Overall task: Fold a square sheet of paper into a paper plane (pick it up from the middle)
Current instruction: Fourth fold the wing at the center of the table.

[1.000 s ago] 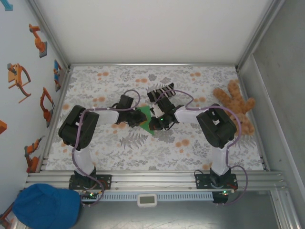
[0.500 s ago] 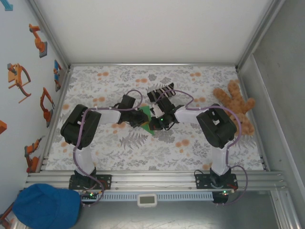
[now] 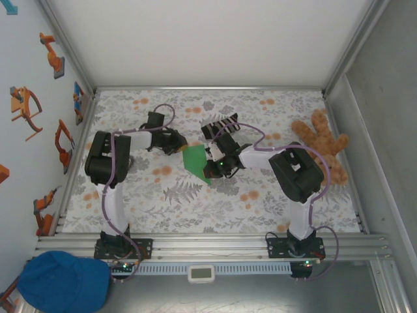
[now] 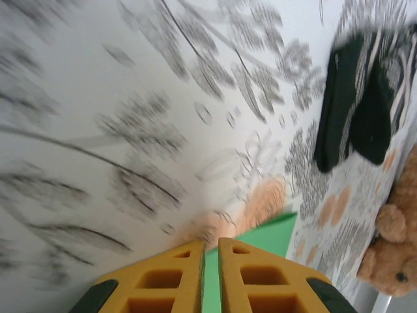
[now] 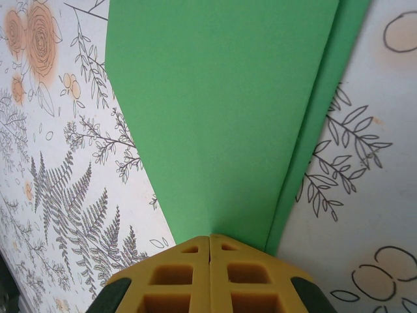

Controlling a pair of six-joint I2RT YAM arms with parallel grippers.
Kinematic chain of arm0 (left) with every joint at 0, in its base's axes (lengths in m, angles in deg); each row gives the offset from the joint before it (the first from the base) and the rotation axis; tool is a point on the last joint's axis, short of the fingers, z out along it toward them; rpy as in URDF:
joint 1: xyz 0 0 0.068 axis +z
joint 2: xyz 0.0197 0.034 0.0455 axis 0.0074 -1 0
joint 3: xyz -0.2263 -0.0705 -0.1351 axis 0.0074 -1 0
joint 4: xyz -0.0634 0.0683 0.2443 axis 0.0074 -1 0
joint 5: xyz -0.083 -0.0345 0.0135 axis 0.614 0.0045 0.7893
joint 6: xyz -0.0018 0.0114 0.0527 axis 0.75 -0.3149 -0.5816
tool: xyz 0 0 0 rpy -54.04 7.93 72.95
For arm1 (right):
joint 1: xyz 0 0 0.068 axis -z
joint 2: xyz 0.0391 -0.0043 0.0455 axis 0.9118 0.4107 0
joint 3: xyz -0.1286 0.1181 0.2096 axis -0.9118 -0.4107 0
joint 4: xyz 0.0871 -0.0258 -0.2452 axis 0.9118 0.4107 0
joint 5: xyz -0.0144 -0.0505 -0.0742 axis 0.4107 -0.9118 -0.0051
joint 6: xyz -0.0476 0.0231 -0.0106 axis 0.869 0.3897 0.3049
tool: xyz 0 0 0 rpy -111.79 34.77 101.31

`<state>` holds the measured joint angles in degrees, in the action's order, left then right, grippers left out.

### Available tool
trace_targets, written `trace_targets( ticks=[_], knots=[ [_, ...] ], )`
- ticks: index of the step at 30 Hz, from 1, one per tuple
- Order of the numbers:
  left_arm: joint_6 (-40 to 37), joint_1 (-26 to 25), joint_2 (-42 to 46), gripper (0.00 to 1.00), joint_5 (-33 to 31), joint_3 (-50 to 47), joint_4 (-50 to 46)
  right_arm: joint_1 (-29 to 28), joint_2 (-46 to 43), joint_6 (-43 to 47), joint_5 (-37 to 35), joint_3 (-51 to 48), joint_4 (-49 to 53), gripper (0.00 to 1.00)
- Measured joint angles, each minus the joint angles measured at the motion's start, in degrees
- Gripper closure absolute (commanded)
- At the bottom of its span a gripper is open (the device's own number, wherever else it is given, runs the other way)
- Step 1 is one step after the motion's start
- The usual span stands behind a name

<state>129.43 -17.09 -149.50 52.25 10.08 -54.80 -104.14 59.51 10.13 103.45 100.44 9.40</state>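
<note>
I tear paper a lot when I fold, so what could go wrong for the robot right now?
1. The left claw is moving empty off a corner of the thin green paper, and the right claw pinches its pointed end. If the left claw snags it, the paper may tear or slip out.
2. The striped sock lies close behind them. A swinging arm might drag it onto the paper.

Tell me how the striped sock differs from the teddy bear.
The sock is black-and-white striped; the teddy bear is plain brown. The sock lies flat near the middle of the flowered cloth, beside the right arm; the teddy bear sprawls, bulky, at its right edge. Both are soft and rest on that cloth.
</note>
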Motion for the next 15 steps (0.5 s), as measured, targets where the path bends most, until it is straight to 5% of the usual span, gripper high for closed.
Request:
trace_targets(
  ticks=[8,15],
  knots=[
    [-0.04,5.14,3.61,0.85,-3.04,1.20,-3.43,0.00,-0.15,0.00,0.11,0.09,0.20,1.00],
    [1.31,-2.86,20.13,0.84,-5.07,-2.64,-1.90,0.00,-1.42,-1.20,0.17,0.07,2.69,1.00]
  ],
)
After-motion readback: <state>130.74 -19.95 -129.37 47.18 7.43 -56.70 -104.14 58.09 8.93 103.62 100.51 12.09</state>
